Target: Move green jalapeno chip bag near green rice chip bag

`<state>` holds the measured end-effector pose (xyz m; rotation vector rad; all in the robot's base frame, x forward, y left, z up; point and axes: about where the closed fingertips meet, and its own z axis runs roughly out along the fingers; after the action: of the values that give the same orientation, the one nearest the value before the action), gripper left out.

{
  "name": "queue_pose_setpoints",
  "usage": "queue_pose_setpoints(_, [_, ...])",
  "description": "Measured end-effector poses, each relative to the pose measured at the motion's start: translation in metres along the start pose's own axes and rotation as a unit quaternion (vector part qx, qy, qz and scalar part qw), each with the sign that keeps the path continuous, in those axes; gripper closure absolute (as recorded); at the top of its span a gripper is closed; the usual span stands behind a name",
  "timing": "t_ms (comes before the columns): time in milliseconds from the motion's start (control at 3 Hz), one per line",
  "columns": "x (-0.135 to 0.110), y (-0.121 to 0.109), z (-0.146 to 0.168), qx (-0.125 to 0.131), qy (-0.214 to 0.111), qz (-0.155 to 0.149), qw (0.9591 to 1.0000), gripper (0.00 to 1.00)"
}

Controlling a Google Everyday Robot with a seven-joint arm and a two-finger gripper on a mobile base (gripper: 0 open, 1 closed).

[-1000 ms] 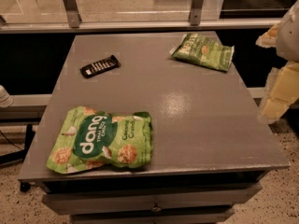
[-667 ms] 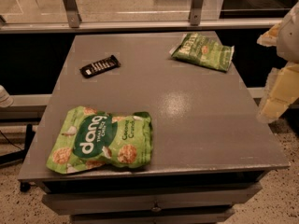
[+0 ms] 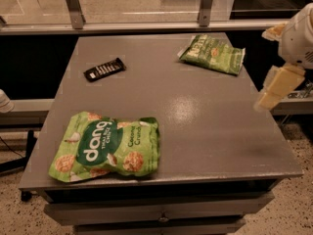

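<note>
The green jalapeno chip bag (image 3: 213, 54), smaller and darker with a white edge, lies flat at the table's far right. The green rice chip bag (image 3: 105, 147), large and lime-green with a "dang" oval, lies at the near left, close to the front edge. My gripper (image 3: 275, 88), pale yellow under a white arm, hangs at the table's right edge, in front of and to the right of the jalapeno bag, touching nothing. The two bags are far apart, on opposite corners.
A black bar-shaped object (image 3: 104, 69) lies at the far left of the grey table (image 3: 195, 131). A metal rail and posts (image 3: 205, 4) run behind the table. Drawers sit under the front edge.
My gripper has shifted slightly left and up along the table's right edge. The bags and the black object have not moved.
</note>
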<state>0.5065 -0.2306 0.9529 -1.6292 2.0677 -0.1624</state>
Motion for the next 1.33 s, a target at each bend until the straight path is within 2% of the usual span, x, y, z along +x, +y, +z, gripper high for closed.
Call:
queue_pose_setpoints(333, [-0.007, -0.053, 0.035, 0.04, -0.08, 0.019, 0.9958, 0.0])
queue_pose_setpoints(667, [-0.02, -0.1, 0.075, 0.059, -0.162, 0.06, 0.9833, 0.0])
queue_pose_setpoints(1000, [-0.029, -0.134, 0.116, 0.066, -0.209, 0.098, 0.9709, 0.0])
queue_pose_setpoints(1333, [-0.027, -0.16, 0.157, 0.068, -0.223, 0.127, 0.9642, 0.0])
